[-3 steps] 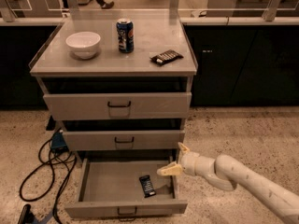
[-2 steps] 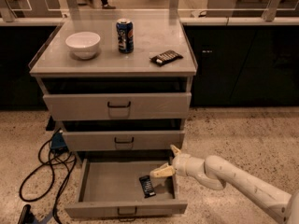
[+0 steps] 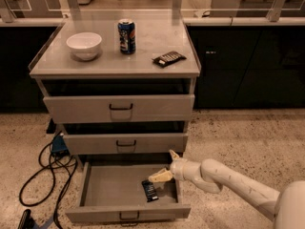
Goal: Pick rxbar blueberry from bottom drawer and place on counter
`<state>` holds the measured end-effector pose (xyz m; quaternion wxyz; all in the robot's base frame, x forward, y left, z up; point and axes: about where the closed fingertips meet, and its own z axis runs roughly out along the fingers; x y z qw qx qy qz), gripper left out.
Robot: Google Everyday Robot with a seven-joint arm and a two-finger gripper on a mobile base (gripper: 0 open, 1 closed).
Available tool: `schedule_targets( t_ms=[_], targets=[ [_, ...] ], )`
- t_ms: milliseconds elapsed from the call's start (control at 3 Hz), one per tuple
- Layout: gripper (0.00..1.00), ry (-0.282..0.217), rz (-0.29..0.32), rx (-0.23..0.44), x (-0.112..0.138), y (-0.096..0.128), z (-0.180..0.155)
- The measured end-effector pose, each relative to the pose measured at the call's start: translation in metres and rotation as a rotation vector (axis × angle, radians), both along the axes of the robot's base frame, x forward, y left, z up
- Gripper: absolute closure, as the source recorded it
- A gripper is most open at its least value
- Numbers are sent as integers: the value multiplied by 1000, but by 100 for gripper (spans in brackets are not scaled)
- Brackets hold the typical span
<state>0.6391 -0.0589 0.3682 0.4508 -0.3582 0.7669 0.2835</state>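
The rxbar blueberry (image 3: 150, 191) lies flat on the floor of the open bottom drawer (image 3: 102, 187), toward its right side. It is a small dark bar with white print. My gripper (image 3: 164, 168) reaches in from the right over the drawer's right end, just above and to the right of the bar. Its pale fingers (image 3: 159, 176) are spread apart, the lower one close above the bar, not closed on it. The counter (image 3: 114, 56) is the pale grey cabinet top above.
On the counter stand a white bowl (image 3: 84, 45), a blue can (image 3: 127, 36) and a black bar with white stripes (image 3: 168, 58). The two upper drawers (image 3: 119, 108) are slightly ajar. Black cables (image 3: 45, 173) and a blue box lie on the floor at left.
My gripper has moved left and down into the drawer, from beside its right edge to just above the bar. The bar has not moved.
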Motion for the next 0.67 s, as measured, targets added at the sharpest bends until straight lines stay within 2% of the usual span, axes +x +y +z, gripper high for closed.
schedule_targets(
  t_ms=[333, 667],
  targets=[
    [0, -4, -26, -56, -2, 4, -4],
    [0, 60, -66, -135, 1, 8, -58]
  ],
)
